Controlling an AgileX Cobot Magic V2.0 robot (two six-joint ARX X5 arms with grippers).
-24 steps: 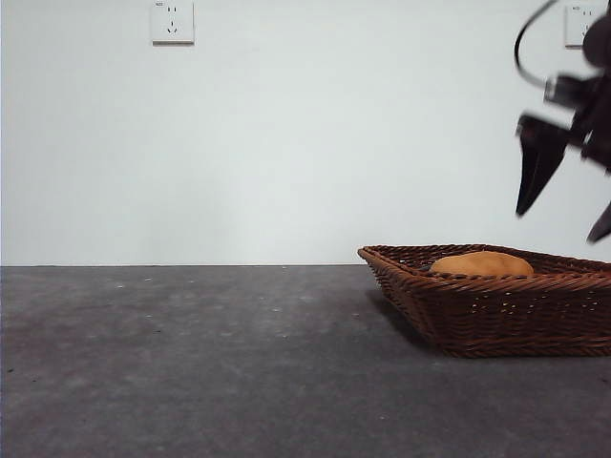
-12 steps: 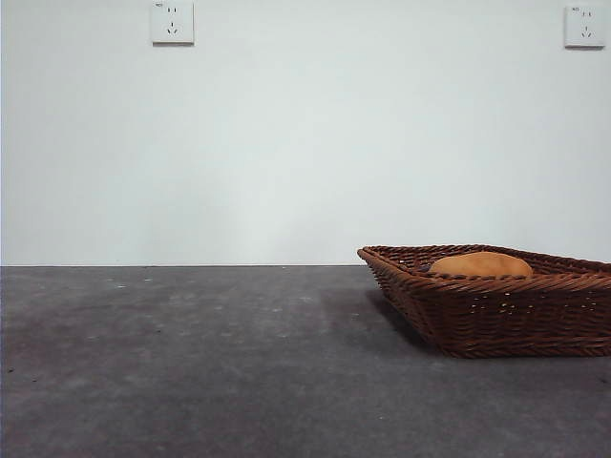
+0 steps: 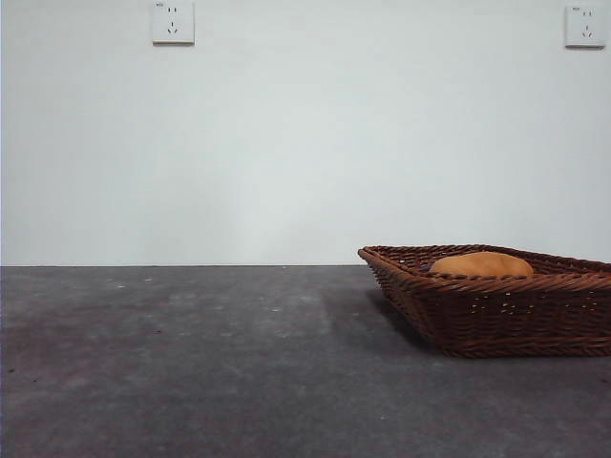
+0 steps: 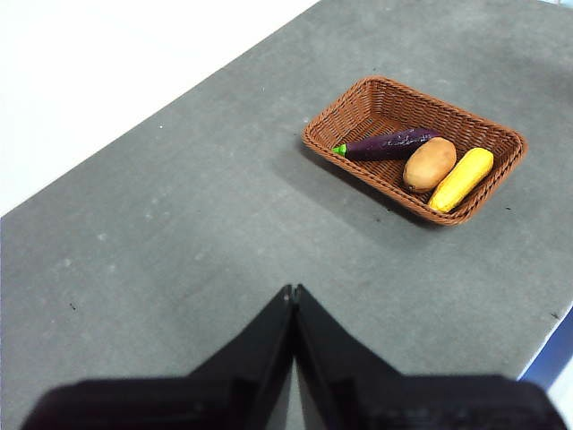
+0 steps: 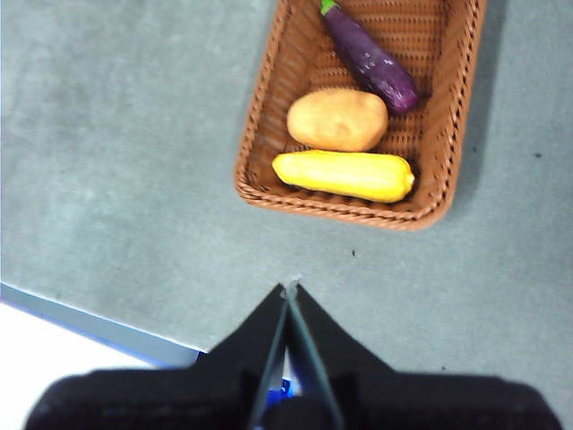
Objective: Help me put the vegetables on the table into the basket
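The woven brown basket [image 3: 496, 305] [image 4: 376, 107] [image 5: 264, 134] sits on the dark grey table [image 3: 191, 363]. Inside it lie the purple eggplant [image 4: 389, 144] [image 5: 369, 58], the orange-brown potato [image 3: 480, 264] [image 4: 429, 164] [image 5: 337, 119] and the yellow corn cob [image 4: 461, 179] [image 5: 344, 175], side by side. My left gripper [image 4: 292, 291] is shut and empty, held high over the bare table well away from the basket. My right gripper [image 5: 290, 288] is shut and empty too, above the table's edge just outside the basket's corn side. Neither arm shows in the front view.
A white wall with two sockets [image 3: 173, 21] stands behind the table. The table's edge [image 5: 98, 318] runs close under the right gripper, and another edge shows in the left wrist view at the corner [image 4: 548, 345].
The dark arm that hung above the basket at the front view's upper right a second ago has withdrawn out of that view. The basket and potato stay still.
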